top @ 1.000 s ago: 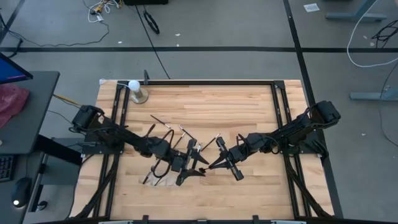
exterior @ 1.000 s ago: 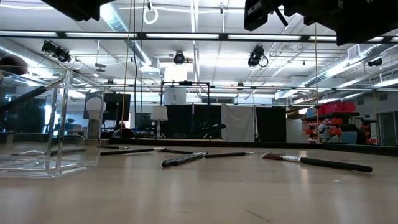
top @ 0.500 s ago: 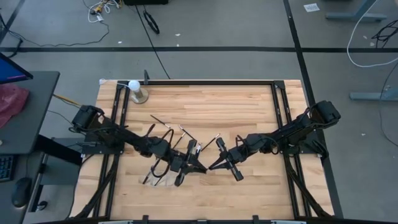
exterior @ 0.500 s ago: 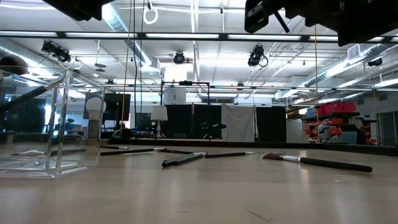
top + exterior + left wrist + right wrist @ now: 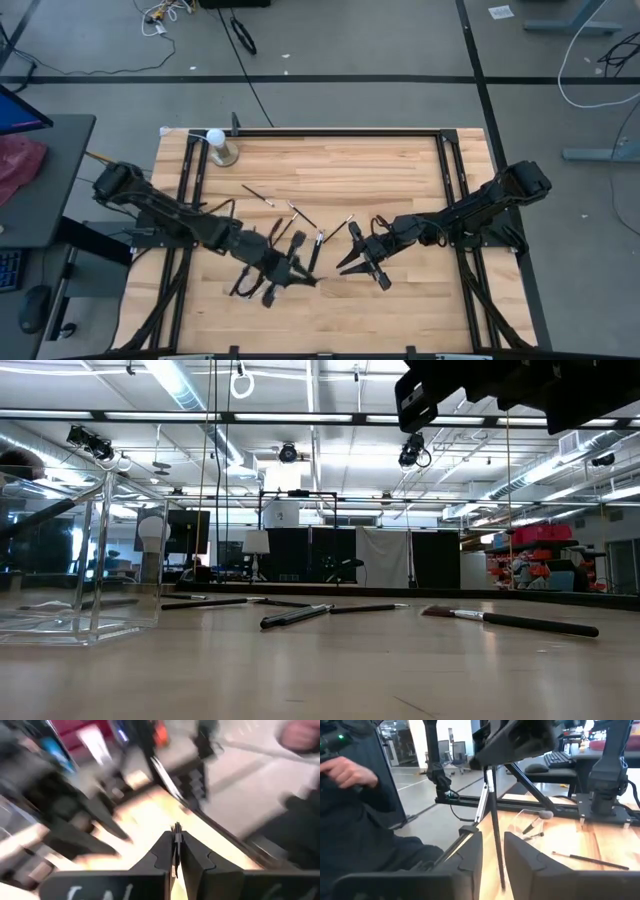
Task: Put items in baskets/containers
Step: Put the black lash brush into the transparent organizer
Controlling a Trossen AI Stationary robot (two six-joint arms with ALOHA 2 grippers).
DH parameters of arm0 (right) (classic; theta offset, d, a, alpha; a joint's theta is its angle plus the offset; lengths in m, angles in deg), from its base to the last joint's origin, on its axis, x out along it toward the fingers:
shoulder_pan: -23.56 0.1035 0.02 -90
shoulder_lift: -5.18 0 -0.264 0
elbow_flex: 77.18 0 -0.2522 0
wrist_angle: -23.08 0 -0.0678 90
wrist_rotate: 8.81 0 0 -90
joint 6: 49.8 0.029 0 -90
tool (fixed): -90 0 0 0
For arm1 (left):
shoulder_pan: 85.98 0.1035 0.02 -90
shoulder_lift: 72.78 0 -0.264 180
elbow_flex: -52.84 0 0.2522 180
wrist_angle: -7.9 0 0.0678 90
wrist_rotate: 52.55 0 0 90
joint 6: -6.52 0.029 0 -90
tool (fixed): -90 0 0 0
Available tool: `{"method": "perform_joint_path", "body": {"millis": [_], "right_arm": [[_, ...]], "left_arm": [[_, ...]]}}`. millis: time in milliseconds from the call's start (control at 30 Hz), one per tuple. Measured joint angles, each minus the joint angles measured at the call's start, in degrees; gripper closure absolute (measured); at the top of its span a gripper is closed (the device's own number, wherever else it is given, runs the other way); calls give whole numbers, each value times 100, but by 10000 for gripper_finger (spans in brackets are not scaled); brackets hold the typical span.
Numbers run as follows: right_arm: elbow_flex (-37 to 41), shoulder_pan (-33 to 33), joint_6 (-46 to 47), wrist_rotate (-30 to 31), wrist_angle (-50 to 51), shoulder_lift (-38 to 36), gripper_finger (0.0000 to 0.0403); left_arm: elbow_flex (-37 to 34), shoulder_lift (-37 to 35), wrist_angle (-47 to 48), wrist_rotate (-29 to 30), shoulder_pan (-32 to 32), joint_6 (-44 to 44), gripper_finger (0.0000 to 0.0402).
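Note:
A thin dark makeup brush (image 5: 494,815) hangs upright over the table's near middle. My left gripper (image 5: 303,277) is shut on it near the top. My right gripper (image 5: 347,264) faces it from the table's right, open. Its fingers (image 5: 470,855) stand on either side of the brush's lower handle with a gap on each side. The clear organizer (image 5: 60,560) stands at the near left and holds a pale-tipped brush (image 5: 544,814). More brushes (image 5: 302,214) lie flat on the wood. My left gripper pinches the brush between its two fingers just below the bristle end (image 5: 176,845); the bristle tip (image 5: 176,827) sticks up past the fingertips. The fingers come from the table's left, nearly level, and lie across the brush. The brush hangs upright, handle down, clear of the table.
A white ball on a metal stand (image 5: 217,146) is at the far left corner. Loose brushes (image 5: 510,622) are scattered over the table's middle. A black frame (image 5: 440,135) edges the table. A person (image 5: 350,800) sits beyond the table's near side.
My left gripper closed on the brush beside my right gripper. It then drew back toward the table's left, carrying the brush. My right gripper stayed in place and opened its fingers, letting go of the brush.

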State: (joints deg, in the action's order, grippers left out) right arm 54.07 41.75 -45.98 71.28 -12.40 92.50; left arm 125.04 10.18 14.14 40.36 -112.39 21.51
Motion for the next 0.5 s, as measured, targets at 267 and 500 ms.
{"method": "perform_joint_path", "body": {"millis": [267,500], "right_arm": [[0,0,-23,5,99,-1,322],[0,0,-130,13,103,-1,323]], "left_arm": [[1027,-30,3409,7,-317,-902,385],[1029,-121,3795,-365,-412,-1502,384]]}}
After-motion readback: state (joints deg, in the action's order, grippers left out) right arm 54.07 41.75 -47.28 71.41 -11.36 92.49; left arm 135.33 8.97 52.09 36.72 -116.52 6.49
